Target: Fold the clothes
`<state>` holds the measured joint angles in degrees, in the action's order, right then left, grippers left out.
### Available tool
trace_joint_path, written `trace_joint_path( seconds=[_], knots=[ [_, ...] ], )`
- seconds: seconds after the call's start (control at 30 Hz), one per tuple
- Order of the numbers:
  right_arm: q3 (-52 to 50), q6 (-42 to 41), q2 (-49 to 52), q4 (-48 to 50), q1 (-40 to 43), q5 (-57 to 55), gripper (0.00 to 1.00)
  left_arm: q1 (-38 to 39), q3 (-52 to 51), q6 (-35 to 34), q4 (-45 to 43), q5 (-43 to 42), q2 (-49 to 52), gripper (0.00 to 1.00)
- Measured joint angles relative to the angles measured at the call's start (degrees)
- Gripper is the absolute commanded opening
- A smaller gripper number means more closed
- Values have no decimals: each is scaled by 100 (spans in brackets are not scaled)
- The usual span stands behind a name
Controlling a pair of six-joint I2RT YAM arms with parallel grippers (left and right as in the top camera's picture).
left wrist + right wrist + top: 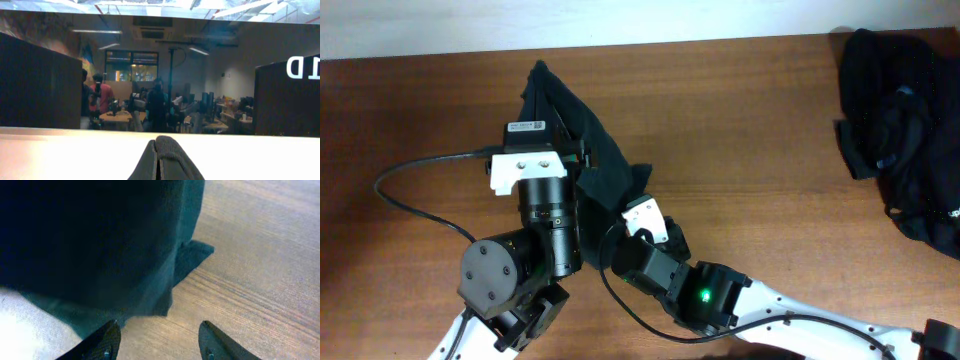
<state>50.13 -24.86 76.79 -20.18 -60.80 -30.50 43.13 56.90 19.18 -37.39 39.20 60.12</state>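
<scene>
The black soft-fabric garment (605,165) hangs as a narrow band from the raised left gripper, above the left-middle of the brown wooden table (740,110), running from a raised peak on the far side down to a loose corner near the right gripper (159,330). The left gripper (159,159) has its 2 fingers pressed together, and judging from the overhead view they pinch a fold of this garment. The likely purpose is to hold 1 edge off the surface so that the cloth hangs and its free hem can be found. The right gripper has its 2 fingers apart with only bare wood between them. The hanging hem and its pointed corner lie just ahead of the tips, not touching them, which suits a grasp on that corner. A heap of black clothes (900,120) sits at the far right edge, well apart. Open wood to the right of the garment gives room to spread it; a black cable (410,200) crosses the left side, and both arms crowd the near side
</scene>
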Motion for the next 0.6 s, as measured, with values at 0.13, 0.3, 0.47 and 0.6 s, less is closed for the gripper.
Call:
trace_joint_path(
  seconds=[0.13, 0.3, 0.47, 0.6],
  knots=[
    [-13, 2, 81, 225, 7, -120, 54, 0, 0, 0, 0, 0, 0, 1],
    [-13, 0, 319, 431, 129, -151, 55, 0, 0, 0, 0, 0, 0, 1],
    [-22, 70, 503, 599, 326, -164, 7, 0, 0, 0, 2, 0, 0, 1],
    [-24, 74, 503, 693, 476, -164, 4, 0, 0, 0, 2, 0, 0, 1]
  ],
)
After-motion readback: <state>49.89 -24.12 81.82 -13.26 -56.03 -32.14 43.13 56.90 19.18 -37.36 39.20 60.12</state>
